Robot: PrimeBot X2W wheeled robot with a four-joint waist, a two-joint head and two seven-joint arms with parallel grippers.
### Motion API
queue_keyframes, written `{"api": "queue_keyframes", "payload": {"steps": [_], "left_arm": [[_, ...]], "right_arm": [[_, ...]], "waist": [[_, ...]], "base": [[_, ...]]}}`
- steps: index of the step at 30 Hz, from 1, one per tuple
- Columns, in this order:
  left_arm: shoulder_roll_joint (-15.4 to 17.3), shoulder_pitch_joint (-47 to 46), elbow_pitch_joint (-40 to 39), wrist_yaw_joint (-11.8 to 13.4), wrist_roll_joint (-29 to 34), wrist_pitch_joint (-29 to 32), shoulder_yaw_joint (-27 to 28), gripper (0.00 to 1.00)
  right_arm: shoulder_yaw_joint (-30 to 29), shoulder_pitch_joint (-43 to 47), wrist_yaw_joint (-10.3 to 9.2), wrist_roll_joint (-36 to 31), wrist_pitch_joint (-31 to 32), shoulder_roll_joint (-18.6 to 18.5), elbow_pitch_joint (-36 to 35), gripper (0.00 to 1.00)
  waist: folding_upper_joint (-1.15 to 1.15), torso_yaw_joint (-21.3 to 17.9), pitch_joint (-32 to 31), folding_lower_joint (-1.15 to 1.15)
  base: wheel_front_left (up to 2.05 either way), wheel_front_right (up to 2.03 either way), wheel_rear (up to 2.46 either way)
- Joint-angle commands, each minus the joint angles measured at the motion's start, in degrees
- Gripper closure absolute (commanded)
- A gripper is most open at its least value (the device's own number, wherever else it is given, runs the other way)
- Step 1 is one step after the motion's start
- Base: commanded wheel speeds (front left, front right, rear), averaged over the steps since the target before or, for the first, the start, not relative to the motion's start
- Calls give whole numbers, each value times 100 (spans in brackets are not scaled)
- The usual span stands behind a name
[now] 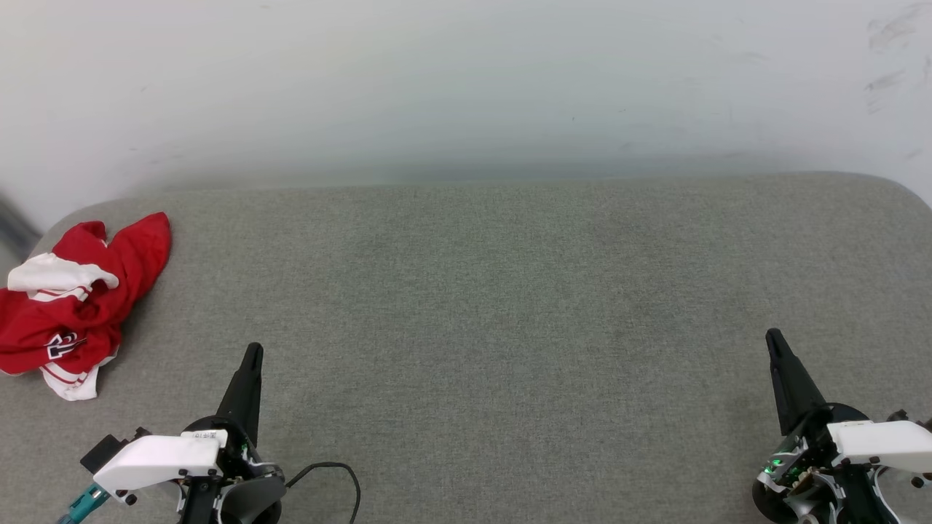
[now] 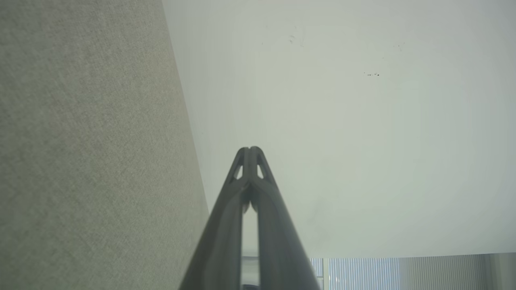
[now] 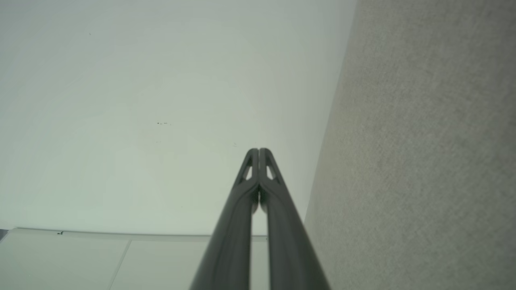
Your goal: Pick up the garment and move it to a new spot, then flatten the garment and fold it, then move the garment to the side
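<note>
Right now I see the garment (image 1: 69,302) crumpled at the far left of the frame on the grey padded surface (image 1: 510,291). My left gripper (image 1: 253,353) sits lower left, just clear of it, fingers clenched together on nothing; my right gripper (image 1: 773,340), lower right, likewise.

A grey woven surface (image 1: 510,291) with rounded far corners runs right up to a pale, plain wall (image 1: 466,87), which carries a few dark scuff marks (image 1: 888,36) towards its right end. The light is soft and even. Pale vertical blinds (image 2: 363,274) show beyond the wall's edge
</note>
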Motion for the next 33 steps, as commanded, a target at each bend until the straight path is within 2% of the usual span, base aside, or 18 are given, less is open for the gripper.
{"api": "queue_keyframes", "payload": {"steps": [1,20,21,28,33], "left_arm": [[-7,-39,-6,-25,15,17,20,100],[-7,-39,-6,-25,16,18,21,100],[0,0,0,0,0,0,1,0],[-16,149,67,7,66,-108,-53,0],[-15,165,-18,20,339,-254,3,0]], "right_arm": [[7,-71,0,22,5,6,3,100],[8,-71,0,23,5,6,3,100],[-1,0,0,1,0,0,0,0],[14,165,0,-86,-105,2,122,0],[-25,194,0,-370,-251,2,50,0]], "waist": [[0,0,0,0],[0,0,0,0],[0,0,0,0],[0,0,3,0],[0,2,10,0]], "base": [[0,0,0],[0,0,0],[0,0,0],[0,0,0],[0,0,0]]}}
